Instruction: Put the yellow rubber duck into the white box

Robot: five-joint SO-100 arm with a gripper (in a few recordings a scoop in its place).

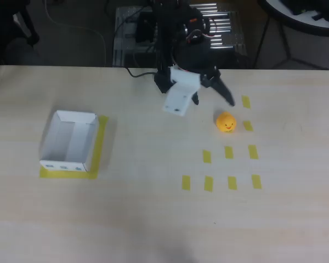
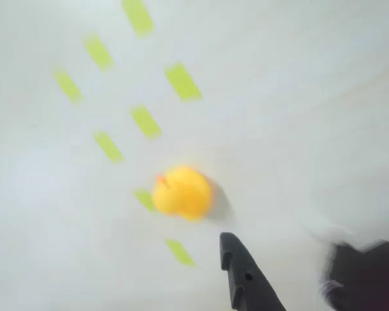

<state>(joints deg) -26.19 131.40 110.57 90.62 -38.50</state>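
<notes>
1. The yellow rubber duck sits on the light wooden tabletop in the right half, closer to the far edge than to the near edge, as the overhead view shows it. Its small dark face looks toward the near edge.
2. Around the duck there are small yellow tape rectangles. One lies just beside it on its right, one lies farther toward the far edge, and the others form two rows nearer to the near edge.
3. The white box stands in the left half of the tabletop, well apart from the duck. It is open at the top and it rests on a yellow tape patch, which shows along its right side and its near side. Small bluish marks are on its near outer wall.
4. The gripper hangs near the far edge, close to the duck but not touching it. Its jaws are spread: the white plate is on the left and the dark finger points toward the duck.
5. In the wrist view the picture is blurred. The duck lies free on the table, and the tip of the dark finger is just below it, apart from it.
</notes>
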